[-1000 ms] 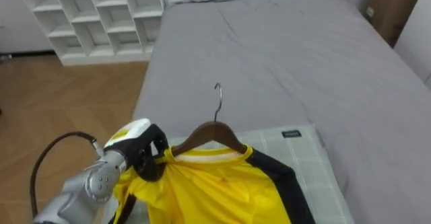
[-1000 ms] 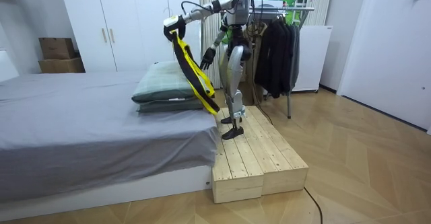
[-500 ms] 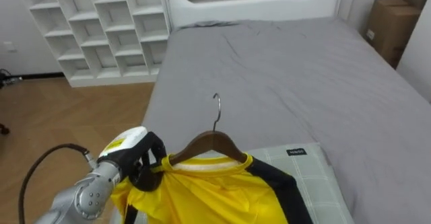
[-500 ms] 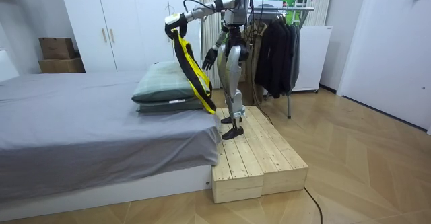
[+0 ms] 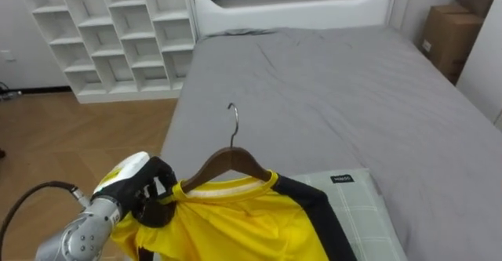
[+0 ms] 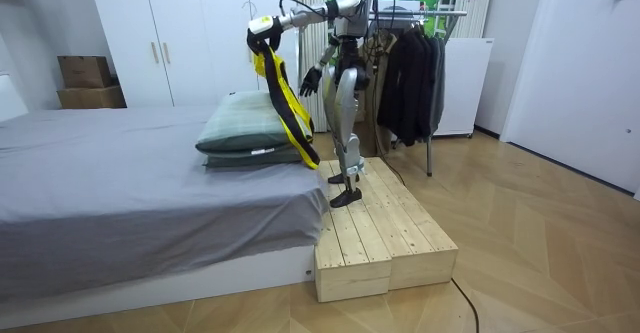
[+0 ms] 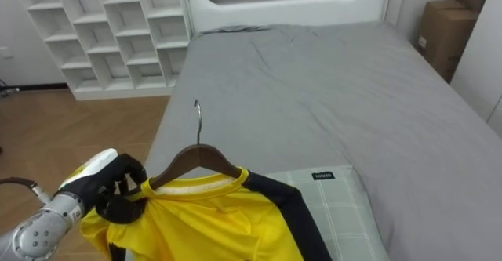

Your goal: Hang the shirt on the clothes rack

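While you stand on the wooden platform (image 6: 375, 235) beside the bed (image 5: 337, 96), your left hand (image 5: 147, 197) holds the wooden hanger (image 5: 227, 161) raised.
Its fingers are curled round the hanger's left end, where the yellow shirt (image 5: 235, 223) bunches. The shirt hangs from the hanger above the green pillow (image 5: 359, 214) at the bed's near end, with the metal hook pointing upward. Your right hand (image 6: 311, 77) hangs beside your hip, fingers loose. Dark clothes (image 6: 410, 78) hang on the rack behind you.
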Controlling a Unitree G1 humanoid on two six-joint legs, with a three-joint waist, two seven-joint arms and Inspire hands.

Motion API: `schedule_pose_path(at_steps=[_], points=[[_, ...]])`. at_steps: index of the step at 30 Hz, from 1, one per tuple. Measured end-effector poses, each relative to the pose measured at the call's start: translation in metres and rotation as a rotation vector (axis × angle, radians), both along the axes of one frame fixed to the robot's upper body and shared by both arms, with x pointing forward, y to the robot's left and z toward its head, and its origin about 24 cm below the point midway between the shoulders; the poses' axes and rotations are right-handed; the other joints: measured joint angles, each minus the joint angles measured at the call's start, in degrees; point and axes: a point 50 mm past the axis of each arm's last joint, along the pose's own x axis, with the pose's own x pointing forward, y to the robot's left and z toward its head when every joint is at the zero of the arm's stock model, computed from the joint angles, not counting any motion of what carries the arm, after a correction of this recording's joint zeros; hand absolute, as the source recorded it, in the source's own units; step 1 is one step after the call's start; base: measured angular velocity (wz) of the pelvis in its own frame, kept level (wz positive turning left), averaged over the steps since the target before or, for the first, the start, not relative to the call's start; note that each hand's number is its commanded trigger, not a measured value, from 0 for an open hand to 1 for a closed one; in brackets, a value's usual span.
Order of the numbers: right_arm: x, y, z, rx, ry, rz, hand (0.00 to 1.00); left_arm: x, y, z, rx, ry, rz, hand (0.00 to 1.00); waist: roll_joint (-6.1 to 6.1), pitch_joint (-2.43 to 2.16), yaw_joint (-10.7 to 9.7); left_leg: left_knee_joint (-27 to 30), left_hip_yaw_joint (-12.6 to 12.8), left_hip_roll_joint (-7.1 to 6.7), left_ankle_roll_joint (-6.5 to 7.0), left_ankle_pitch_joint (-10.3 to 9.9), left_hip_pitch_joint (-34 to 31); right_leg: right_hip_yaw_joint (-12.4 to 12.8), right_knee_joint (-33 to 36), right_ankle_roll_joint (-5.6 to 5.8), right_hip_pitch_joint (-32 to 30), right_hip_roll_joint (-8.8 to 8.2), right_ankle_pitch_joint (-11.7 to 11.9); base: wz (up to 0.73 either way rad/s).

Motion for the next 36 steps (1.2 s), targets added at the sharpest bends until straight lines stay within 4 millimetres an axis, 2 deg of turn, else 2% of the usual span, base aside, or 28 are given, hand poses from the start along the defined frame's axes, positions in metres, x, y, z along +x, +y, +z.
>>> schedule_pose_path(at_steps=[4,9,14,20,25,27,31,34,36], points=[[0.015,-0.012,0.015,-0.104,-0.018,0.078,0.0,-0.001,0.003,0.0,0.008,0.011,0.017,1.0,-0.96,0.13,0.01,0.03,0.0,0.02,0.02,-0.03,-0.16,-0.06,0.08,0.0,-0.15,0.0,0.0,0.0],[0.051,-0.03,0.057,-0.261,-0.159,0.168,0.0,-0.001,0.01,-0.001,0.004,0.04,0.053,1.0,-1.57,0.05,0.17,-0.01,0.89,0.02,0.11,-0.1,-0.21,0.21,0.54,0.08,-0.69,-0.19,-0.03,-0.04],[0.08,-0.034,0.096,-0.41,-0.309,0.232,0.0,0.001,0.006,0.01,0.001,0.004,0.044,1.0,-2.28,-0.05,0.34,-0.11,1.45,0.06,0.19,-0.28,0.05,1.32,0.96,0.15,-0.97,-0.21,-0.07,-0.07],[0.097,-0.025,0.128,-0.505,-0.459,0.286,0.0,0.0,0.006,0.011,-0.003,-0.006,0.044,1.0,-2.24,-0.01,0.31,-0.11,1.56,0.12,0.2,-0.66,0.49,1.61,0.93,0.21,-0.85,-0.17,-0.02,-0.06],[0.112,-0.012,0.159,-0.616,-0.582,0.362,0.0,-0.001,0.006,0.01,-0.006,-0.001,0.045,1.0,-1.36,0.15,0.73,-0.25,2.09,0.21,0.19,-0.72,0.88,2.47,0.94,0.22,-0.79,-0.17,-0.02,-0.07],[0.116,-0.007,0.169,-0.653,-0.625,0.382,0.0,-0.002,0.006,0.01,-0.015,-0.001,0.045,1.0,-0.78,0.51,1.53,-0.71,2.26,0.18,0.18,-0.71,1.19,2.72,0.93,0.22,-0.85,-0.16,-0.02,-0.08],[0.12,-0.001,0.179,-0.683,-0.663,0.411,0.0,-0.004,0.006,0.008,-0.016,0.005,0.045,1.0,-0.29,0.57,2.94,-1.74,2.86,0.11,0.15,-0.69,2.0,3.26,0.94,0.27,-0.87,-0.2,-0.06,-0.11],[0.13,0.015,0.186,-0.677,-0.712,0.468,0.0,-0.005,0.006,0.007,-0.024,0.008,0.046,1.0,-0.33,0.59,3.37,-1.91,3.06,0.12,0.09,-0.63,2.1,3.83,0.96,0.26,-0.98,-0.18,-0.06,-0.07],[0.137,0.033,0.194,-0.672,-0.769,0.534,0.0,-0.006,0.006,0.005,-0.024,0.011,0.046,1.0,-0.36,0.61,3.38,-1.91,3.06,0.12,0.08,-0.64,2.1,3.87,1.06,0.27,-1.01,-0.19,-0.05,0.0]])
